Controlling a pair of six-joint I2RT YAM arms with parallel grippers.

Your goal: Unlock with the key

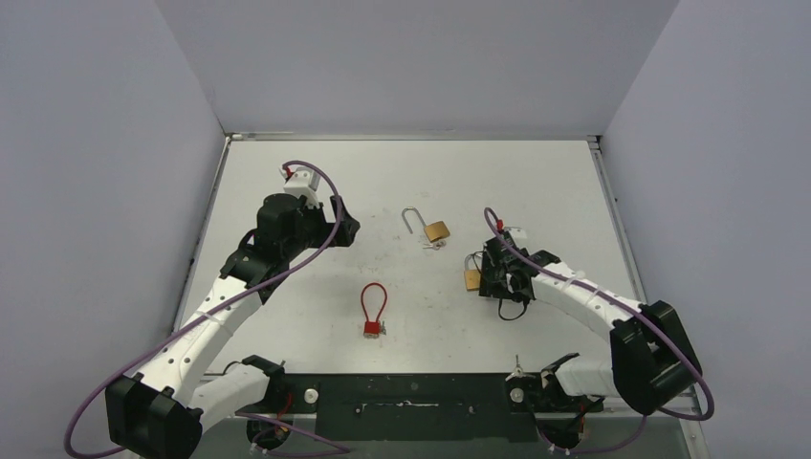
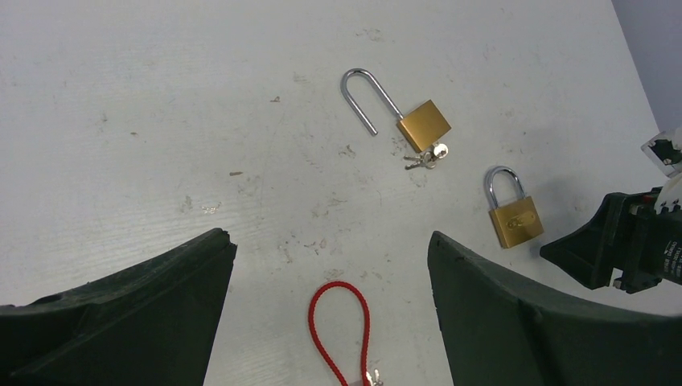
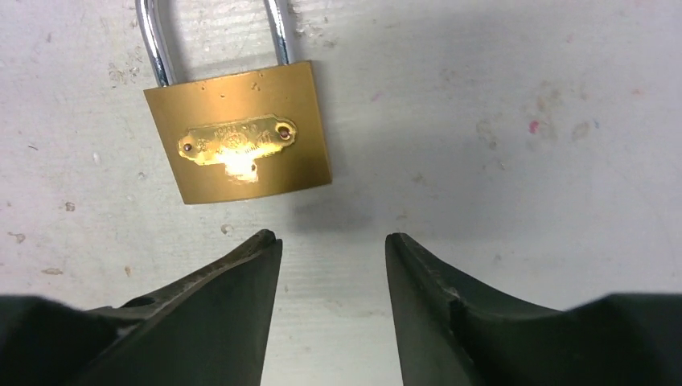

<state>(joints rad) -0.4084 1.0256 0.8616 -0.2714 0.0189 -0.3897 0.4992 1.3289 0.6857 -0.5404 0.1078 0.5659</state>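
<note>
A small shut brass padlock [image 3: 239, 145] lies flat on the white table just ahead of my right gripper [image 3: 331, 240], which is open and empty, its fingertips a little short of the lock's base. The lock also shows in the top view [image 1: 472, 278] and in the left wrist view [image 2: 515, 221]. A second brass padlock [image 2: 424, 125] with a long shackle swung open lies mid-table, a small bunch of keys [image 2: 426, 157] at its base. My left gripper [image 2: 330, 241] is open and empty, held above the table.
A red cable lock [image 2: 342, 330] lies on the table below my left gripper, near the front in the top view [image 1: 373, 306]. Grey walls stand round the table [image 1: 402, 172] on three sides. The right arm's gripper [image 2: 619, 245] shows at the left wrist view's right edge.
</note>
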